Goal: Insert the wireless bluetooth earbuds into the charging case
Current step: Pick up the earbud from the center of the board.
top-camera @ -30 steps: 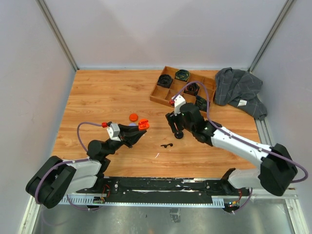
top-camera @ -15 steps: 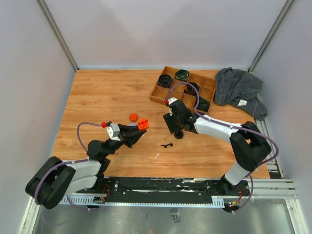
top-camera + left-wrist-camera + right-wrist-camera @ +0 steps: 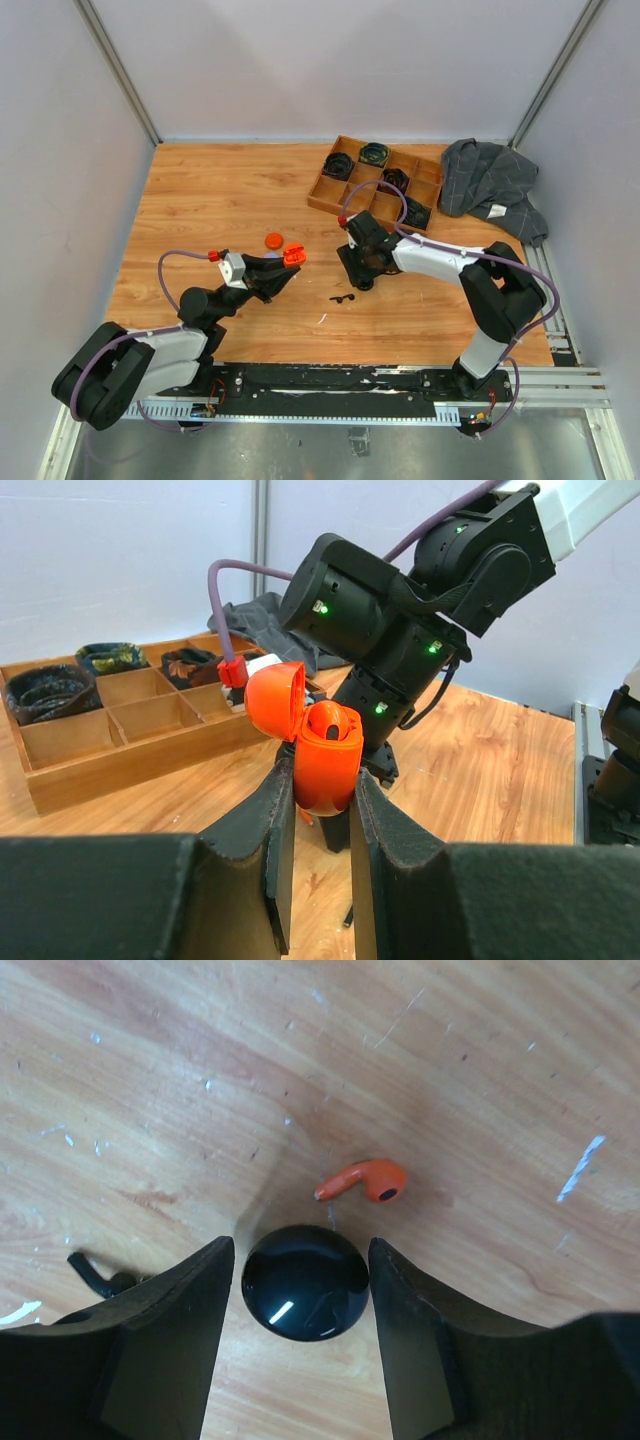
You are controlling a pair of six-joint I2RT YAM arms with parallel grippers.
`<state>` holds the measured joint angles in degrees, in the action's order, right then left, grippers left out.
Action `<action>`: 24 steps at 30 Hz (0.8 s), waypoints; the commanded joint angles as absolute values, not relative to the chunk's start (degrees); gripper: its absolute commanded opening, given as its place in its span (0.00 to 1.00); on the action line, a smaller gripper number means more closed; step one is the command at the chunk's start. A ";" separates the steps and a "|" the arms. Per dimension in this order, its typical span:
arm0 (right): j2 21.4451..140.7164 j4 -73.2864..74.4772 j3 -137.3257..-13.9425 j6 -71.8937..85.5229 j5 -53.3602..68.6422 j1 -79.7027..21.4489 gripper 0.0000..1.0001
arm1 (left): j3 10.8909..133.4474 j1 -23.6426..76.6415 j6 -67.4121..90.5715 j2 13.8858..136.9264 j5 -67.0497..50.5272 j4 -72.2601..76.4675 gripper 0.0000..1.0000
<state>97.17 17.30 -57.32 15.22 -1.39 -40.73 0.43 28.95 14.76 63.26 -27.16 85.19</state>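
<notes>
My left gripper point(image 3: 285, 268) is shut on an open orange charging case point(image 3: 325, 752), lid up, with one orange earbud seated inside it; it holds the case above the table point(image 3: 200, 200). My right gripper point(image 3: 303, 1282) is open and points down, its fingers on either side of a round black case point(image 3: 305, 1282) on the table, not touching it. A loose orange earbud point(image 3: 365, 1180) lies just beyond the black case. A black earbud point(image 3: 343, 298) lies on the table near the right gripper point(image 3: 362, 272); it also shows in the right wrist view point(image 3: 98, 1274).
An orange round case point(image 3: 273, 240) lies on the table beyond the left gripper. A wooden compartment tray point(image 3: 335, 188) with rolled-up dark and patterned cloths stands at the back right. A grey cloth point(image 3: 490, 185) lies at the far right.
My right arm has folded in and its gripper has come down over the black case. The left arm has held still with the orange case.
</notes>
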 commanded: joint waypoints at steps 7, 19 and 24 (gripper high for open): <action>92.28 23.09 -57.73 16.32 -0.41 -41.02 0.58 | -3.25 28.52 14.24 62.07 -27.08 86.59 0.00; 96.84 23.50 -64.39 21.50 -5.72 -37.57 0.49 | -3.30 28.48 13.97 60.98 -26.81 85.39 0.00; 100.19 24.39 -65.91 24.20 -5.67 -36.59 0.43 | -3.22 28.48 13.97 60.60 -26.90 85.06 0.00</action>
